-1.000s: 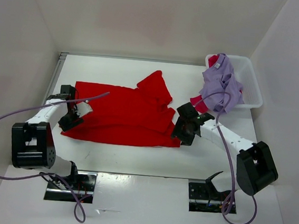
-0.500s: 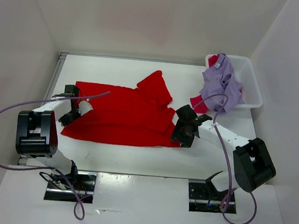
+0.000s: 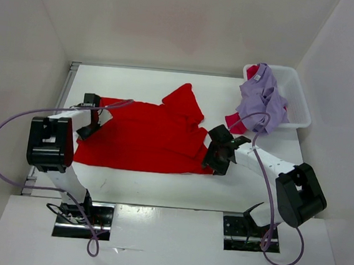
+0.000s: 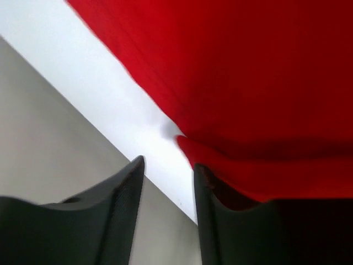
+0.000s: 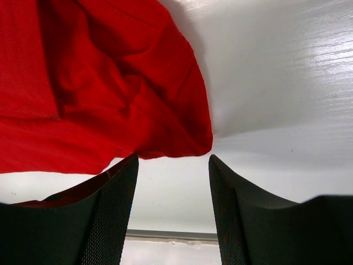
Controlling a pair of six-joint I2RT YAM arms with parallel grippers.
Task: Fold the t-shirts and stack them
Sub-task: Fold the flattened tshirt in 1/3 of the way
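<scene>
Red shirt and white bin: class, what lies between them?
Top view: a strip of bare table, then the lavender shirt spilling over the bin rim, with a crimson shirt corner beneath it.

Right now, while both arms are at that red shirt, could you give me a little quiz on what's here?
1. True or false: the red t-shirt lies spread on the table.
2. The lavender t-shirt is: A folded on the table; B draped over the white bin; C gripped.
3. Which gripper is at the red t-shirt's lower right corner?
Key: 1 true; 2 B; 3 the right gripper.
</scene>
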